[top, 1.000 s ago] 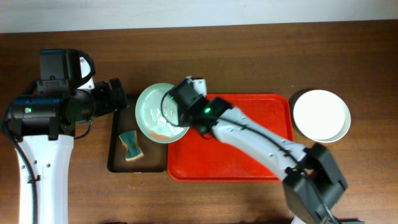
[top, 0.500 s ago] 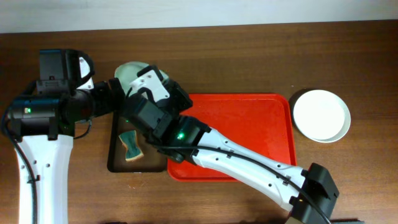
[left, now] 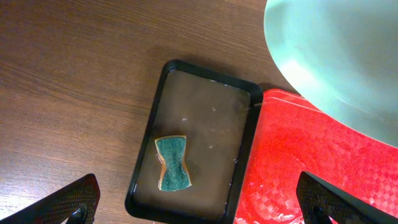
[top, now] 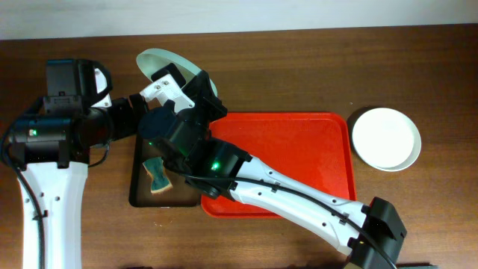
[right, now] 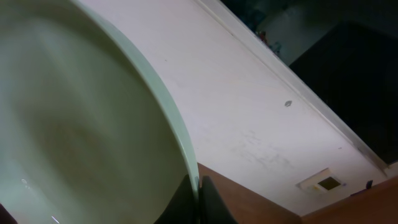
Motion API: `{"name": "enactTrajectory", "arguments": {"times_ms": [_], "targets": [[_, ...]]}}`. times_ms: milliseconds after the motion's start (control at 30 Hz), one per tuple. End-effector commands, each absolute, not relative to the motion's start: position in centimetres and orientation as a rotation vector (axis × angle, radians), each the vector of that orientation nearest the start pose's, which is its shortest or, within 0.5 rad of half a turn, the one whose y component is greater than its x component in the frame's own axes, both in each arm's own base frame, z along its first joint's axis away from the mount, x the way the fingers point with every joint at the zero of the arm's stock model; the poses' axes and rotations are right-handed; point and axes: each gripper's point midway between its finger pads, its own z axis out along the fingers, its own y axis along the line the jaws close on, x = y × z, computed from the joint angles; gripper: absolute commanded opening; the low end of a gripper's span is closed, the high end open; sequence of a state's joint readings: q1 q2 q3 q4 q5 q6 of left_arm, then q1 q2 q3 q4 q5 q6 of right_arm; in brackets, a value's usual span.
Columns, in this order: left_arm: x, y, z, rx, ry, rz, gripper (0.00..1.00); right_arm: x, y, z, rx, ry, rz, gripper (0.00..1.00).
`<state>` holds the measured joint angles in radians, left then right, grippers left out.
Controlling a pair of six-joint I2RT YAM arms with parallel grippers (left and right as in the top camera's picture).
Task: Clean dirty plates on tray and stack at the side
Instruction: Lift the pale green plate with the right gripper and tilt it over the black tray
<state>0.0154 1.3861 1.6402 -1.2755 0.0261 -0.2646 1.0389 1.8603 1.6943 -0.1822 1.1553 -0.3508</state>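
Observation:
A pale mint plate [top: 160, 60] hangs tilted on edge above the table's back left, clear of the red tray [top: 299, 153]. My right gripper [top: 196, 84] is shut on its rim; in the right wrist view the fingers [right: 208, 202] pinch the plate [right: 81, 124] edge. The left gripper [top: 134, 112] stands open beside it, partly hidden under the right arm. From the left wrist, the plate [left: 336, 56] fills the upper right above the red tray [left: 311, 168], and the left gripper [left: 199, 211] holds nothing. A white plate [top: 386, 138] rests right of the tray.
A black tray [top: 142, 196] lies left of the red tray with a green sponge [top: 157, 173] in it, also seen from the left wrist as the black tray [left: 242, 134] and sponge [left: 172, 163]. The right arm [top: 284, 187] crosses the red tray diagonally.
The right arm has lifted the mint plate off the tray's left end, tipped it on edge and carried it back and left toward the left gripper. The left arm stayed put.

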Motion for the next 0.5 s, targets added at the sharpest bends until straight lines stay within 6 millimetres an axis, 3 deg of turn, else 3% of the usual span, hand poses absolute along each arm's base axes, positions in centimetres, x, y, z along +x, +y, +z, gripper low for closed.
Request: {"name": "enactTrajectory", "arguments": {"times_ms": [0, 467], "targets": [[32.19, -0.07, 28.84, -0.338, 2.558, -0.133, 0.99, 37.15, 33.53, 36.03, -0.422, 1.661, -0.562, 0.04], [32.19, -0.06, 28.84, -0.338, 2.558, -0.133, 0.99, 36.82, 34.02, 35.99, -0.418, 1.661, -0.533, 0.04]]}}
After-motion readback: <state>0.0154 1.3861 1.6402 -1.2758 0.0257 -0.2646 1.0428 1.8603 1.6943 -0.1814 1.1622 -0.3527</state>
